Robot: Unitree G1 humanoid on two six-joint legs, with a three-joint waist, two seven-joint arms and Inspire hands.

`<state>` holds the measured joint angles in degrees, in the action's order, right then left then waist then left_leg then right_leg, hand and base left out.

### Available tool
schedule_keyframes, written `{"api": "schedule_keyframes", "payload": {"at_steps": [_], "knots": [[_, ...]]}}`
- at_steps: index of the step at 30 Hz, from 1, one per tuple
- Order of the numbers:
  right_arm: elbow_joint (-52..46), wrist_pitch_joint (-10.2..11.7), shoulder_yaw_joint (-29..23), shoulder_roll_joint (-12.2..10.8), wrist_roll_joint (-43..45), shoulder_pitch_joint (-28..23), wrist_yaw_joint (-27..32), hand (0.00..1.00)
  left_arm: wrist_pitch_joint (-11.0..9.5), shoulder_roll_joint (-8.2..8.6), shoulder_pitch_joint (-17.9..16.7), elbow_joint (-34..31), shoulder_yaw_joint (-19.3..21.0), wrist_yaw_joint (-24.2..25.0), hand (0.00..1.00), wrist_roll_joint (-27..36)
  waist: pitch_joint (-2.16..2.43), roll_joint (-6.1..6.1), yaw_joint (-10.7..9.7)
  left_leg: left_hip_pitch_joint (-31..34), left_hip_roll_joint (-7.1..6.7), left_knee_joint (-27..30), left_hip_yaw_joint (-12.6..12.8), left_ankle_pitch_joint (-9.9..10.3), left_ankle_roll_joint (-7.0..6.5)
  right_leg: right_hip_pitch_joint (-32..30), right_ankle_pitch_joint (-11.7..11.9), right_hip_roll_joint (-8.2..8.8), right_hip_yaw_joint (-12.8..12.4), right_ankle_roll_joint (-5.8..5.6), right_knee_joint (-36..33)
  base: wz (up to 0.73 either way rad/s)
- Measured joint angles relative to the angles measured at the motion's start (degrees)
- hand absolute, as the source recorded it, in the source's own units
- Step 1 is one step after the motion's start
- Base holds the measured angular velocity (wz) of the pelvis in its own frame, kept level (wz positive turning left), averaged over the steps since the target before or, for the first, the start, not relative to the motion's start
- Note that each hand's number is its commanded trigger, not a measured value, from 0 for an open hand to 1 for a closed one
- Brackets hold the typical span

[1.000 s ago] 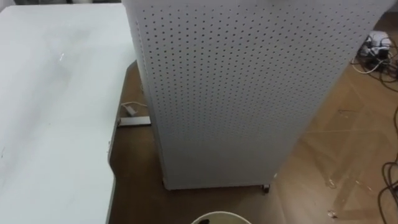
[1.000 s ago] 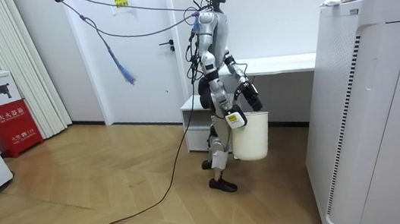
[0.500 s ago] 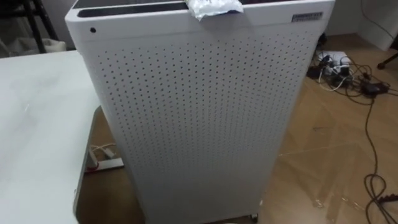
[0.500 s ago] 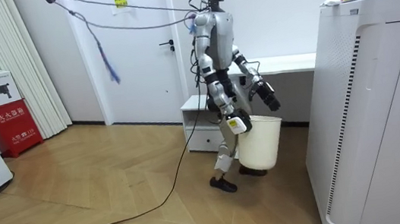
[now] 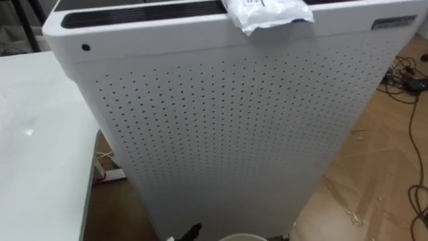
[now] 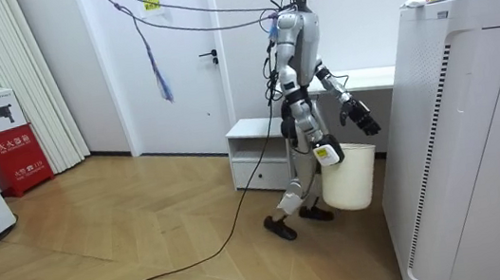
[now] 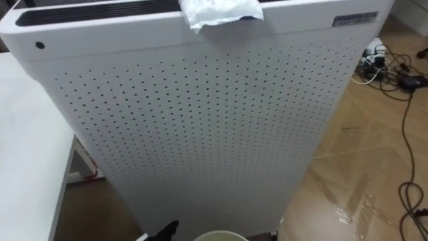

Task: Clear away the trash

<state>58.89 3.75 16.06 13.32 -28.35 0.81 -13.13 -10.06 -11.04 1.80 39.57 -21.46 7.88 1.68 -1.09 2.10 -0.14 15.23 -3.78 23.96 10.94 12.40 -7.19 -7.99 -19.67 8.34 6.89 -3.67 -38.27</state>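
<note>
The wrapper (image 5: 267,12) lies atop the cabinet (image 5: 227,134), overhanging its front edge, high ahead of my raised left hand (image 6: 365,124). That hand is open. My right hand (image 6: 326,153) is clamped on the bucket (image 6: 348,178).

Crumpled wrapper (image 5: 267,12) atop perforated white cabinet (image 5: 227,134).

I've got a tall white perforated cabinet (image 5: 227,134) dead ahead. On its flat top at 12 o'clock lies a crumpled white wrapper (image 5: 264,12), one corner drooping over the front edge. The white desk (image 5: 37,147) sits at 9 o'clock. On the wood floor (image 5: 381,161), a cable lies at 8 o'clock between desk and cabinet, and a power strip and cables (image 5: 408,73) lie at 2 o'clock.
</note>
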Motion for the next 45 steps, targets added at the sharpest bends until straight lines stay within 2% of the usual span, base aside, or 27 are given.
{"api": "schedule_keyframes", "payload": {"at_steps": [2, 4, 5, 6, 7, 8, 9, 11, 13, 15, 19, 22, 27, 33, 34, 38, 45], "knots": [[0.0, 0.0, 0.0, 0.0, 0.0, 0.0, 0.1, 1.0, -1.4, -0.07, -0.1, -0.7, 0.5, -2.6, 0.0, -4.1, -0.05, -0.08, 0.2, -0.6, 0.09, -0.2, -0.5, 0.4, -0.27, -1.2, 1.4, 0.5, 1.2, -0.86, -2.5, -0.04], [0.0, 0.6, 0.1, 0.1, 0.0, 0.2, 0.5, 1.0, -1.8, 0.02, -0.1, -3.3, 1.3, -6.2, 0.0, -7.7, -0.21, -0.78, 0.7, -0.9, 0.36, -0.7, -3.0, 0.4, -0.25, -4.3, -0.2, 0.45, 1.8, -0.41, -0.4, -0.03], [0.0, 0.6, 0.1, 0.1, -0.1, 0.1, 0.7, 1.0, -1.7, -0.14, -0.1, -4.3, 1.3, -7.2, 0.0, -8.2, -0.22, -0.91, 0.6, -1.0, 0.36, -0.7, -3.4, 0.4, -0.24, -5.2, -0.2, 0.5, 1.7, -0.26, 1.0, 0.16], [0.0, 0.7, 0.1, 0.1, -0.1, -0.3, 1.1, 1.0, -1.8, -0.6, -0.2, -5.6, 1.6, -9.0, 0.0, -9.2, -0.28, -0.84, 0.6, -1.5, 0.3, -0.8, -3.8, 0.4, -0.17, -6.2, -0.1, 0.58, 1.1, -0.11, 5.3, 0.23], [0.0, 0.9, 0.1, 0.0, 0.0, -0.5, 1.6, 1.0, -1.7, -1.04, -1.0, -6.8, 2.7, -11.1, 0.0, -11.7, -0.3, -0.64, 0.8, -2.3, 0.05, -1.0, -3.8, 0.6, 0.12, -7.0, 2.3, 0.43, 0.4, 0.28, 10.3, 0.2], [0.0, 1.3, 0.1, 0.0, 0.0, -0.5, 1.8, 1.0, -1.8, -1.17, -1.6, -7.9, 3.5, -12.2, 0.0, -13.1, -0.35, -0.55, 0.7, -2.6, -0.05, -1.0, -3.8, 0.9, 0.34, -7.1, 6.1, 0.41, -0.2, -0.15, 11.8, 0.24], [0.2, 2.1, 0.1, -0.1, -0.1, -0.7, 2.4, 1.0, -1.8, -1.27, -2.3, -9.5, 4.1, -14.3, 0.0, -15.4, -0.22, -0.98, 0.4, -3.3, -0.01, -1.2, -4.8, 1.1, 0.71, -6.5, 7.3, 0.01, -0.1, -0.12, 12.3, 0.24], [1.5, 3.1, 0.0, -0.1, -0.3, -0.3, 2.5, 1.0, -1.8, -1.67, -3.4, -14.2, 5.1, -17.0, 0.0, -19.4, -0.29, -1.27, 0.5, -3.9, 0.47, -2.2, -6.1, 1.1, 1.37, -4.7, 7.6, -0.79, 1.1, 0.39, 13.8, 0.31], [2.3, 3.6, -0.2, 0.0, -0.3, -0.6, 2.1, 1.0, -3.5, -2.45, -5.0, -18.5, 5.1, -19.0, 0.0, -23.8, -0.32, -1.21, 0.6, -5.1, 0.94, -3.1, -7.0, 0.9, 1.86, -2.6, 7.9, -1.52, 1.9, 0.73, 15.7, 0.23], [2.5, 4.5, -0.2, -0.1, -0.3, -0.8, 1.8, 1.0, -6.8, -2.79, -6.7, -21.7, 5.1, -22.4, 0.0, -28.9, -0.35, -1.15, 0.9, -6.2, 1.56, -3.4, -7.5, 0.9, 2.47, -0.9, 8.2, -2.29, 2.5, 1.16, 17.0, 0.05], [2.5, 5.1, -0.2, -0.1, 0.6, -0.8, 1.6, 1.0, -9.1, -3.32, -7.4, -27.4, 5.0, -26.4, 0.0, -32.7, -0.43, -1.02, 1.0, -6.2, 2.27, -3.3, -8.3, 0.7, 3.25, -0.1, 8.8, -3.25, 3.2, 1.84, 18.9, 0.08], [2.4, 5.1, 0.2, -0.1, 1.4, -0.8, 1.4, 1.0, -12.7, -4.43, -7.4, -33.6, 5.1, -31.0, 0.0, -37.8, -0.45, -0.99, 1.4, -6.1, 2.72, -3.4, -8.9, 0.3, 3.88, 0.3, 9.3, -3.9, 3.5, 2.39, 19.8, 0.05], [2.4, 5.1, 0.2, -0.2, 3.8, -1.5, 0.9, 1.0, -17.9, -4.05, -6.3, -41.9, 6.7, -37.8, 0.0, -40.8, -0.44, -0.78, 1.2, -9.1, 3.07, -5.2, -9.5, -0.3, 4.6, 3.6, 10.1, -4.73, 3.9, 2.65, 22.7, 0.0], [2.4, 5.1, 0.2, -0.2, 4.1, -1.6, 0.3, 1.0, -20.2, -4.08, -4.5, -47.7, 7.8, -43.7, 0.0, -40.8, -0.12, -0.36, 0.7, -10.8, 3.24, -7.2, -9.4, -0.7, 5.27, 5.2, 10.6, -5.49, 3.9, 3.3, 24.5, -0.01], [2.4, 5.1, 0.2, -0.2, 4.1, -1.6, 0.3, 1.0, -20.5, -4.08, -4.5, -48.5, 8.3, -44.4, 0.0, -40.8, 0.03, -0.27, 0.6, -11.2, 3.27, -7.5, -9.4, -0.9, 5.37, 5.6, 10.7, -5.52, 4.0, 3.33, 24.7, 0.0], [2.5, 5.1, 0.2, -0.2, 4.0, -1.6, 0.4, 1.0, -20.8, -4.04, -4.4, -50.4, 8.3, -45.4, 0.0, -40.7, 0.02, -0.22, 0.4, -11.9, 3.38, -8.0, -9.4, -0.8, 5.38, 6.6, 10.6, -5.62, 4.2, 3.45, 25.2, 0.01], [3.4, 5.1, 0.3, -0.4, 3.9, -1.6, 0.3, 1.0, -20.6, -3.99, -2.1, -50.8, 8.3, -45.6, 0.0, -40.6, 0.01, -0.2, 0.4, -13.0, 3.35, -8.7, -9.5, -0.8, 5.39, 7.8, 10.6, -5.6, 4.4, 3.4, 26.1, 0.02]]}}
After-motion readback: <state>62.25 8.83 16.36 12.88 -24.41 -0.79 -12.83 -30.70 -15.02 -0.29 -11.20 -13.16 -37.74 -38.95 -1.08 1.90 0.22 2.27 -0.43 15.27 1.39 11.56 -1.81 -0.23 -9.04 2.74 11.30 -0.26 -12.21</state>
